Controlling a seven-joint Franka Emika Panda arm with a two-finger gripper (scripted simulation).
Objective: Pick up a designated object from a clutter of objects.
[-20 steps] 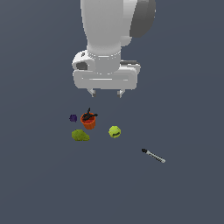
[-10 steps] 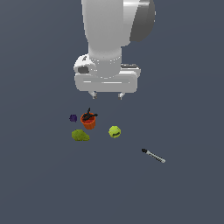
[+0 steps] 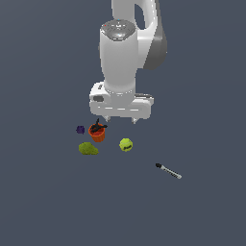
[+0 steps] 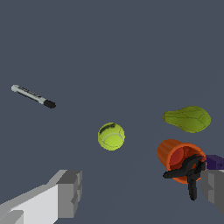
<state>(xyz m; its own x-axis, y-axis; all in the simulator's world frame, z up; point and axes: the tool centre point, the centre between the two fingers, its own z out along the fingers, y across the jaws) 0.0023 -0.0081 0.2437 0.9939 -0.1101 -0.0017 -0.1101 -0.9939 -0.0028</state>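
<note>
Arm poised over small clutter on dark surface [image 3: 48,202]

White arm [image 3: 126,62] largest; its gripper [image 3: 120,121] hangs above the items, fingers [image 4: 69,192] spread wide, holding nothing. Olive-green lump [image 3: 88,148] lies toward the exterior view's left, just below the orange cup [image 3: 97,133] — a black piece [image 3: 98,127] sticks out of the cup's mouth. Tennis ball [image 3: 126,144], yellow-green with a dark mark, sits alone on the surface, near the cup on its right in the exterior view, apart from it, below the gripper. Thin black-and-grey pen [image 3: 168,171] well apart to the right. Tiny purple cube [image 3: 80,129] just beside the cup's left
</note>
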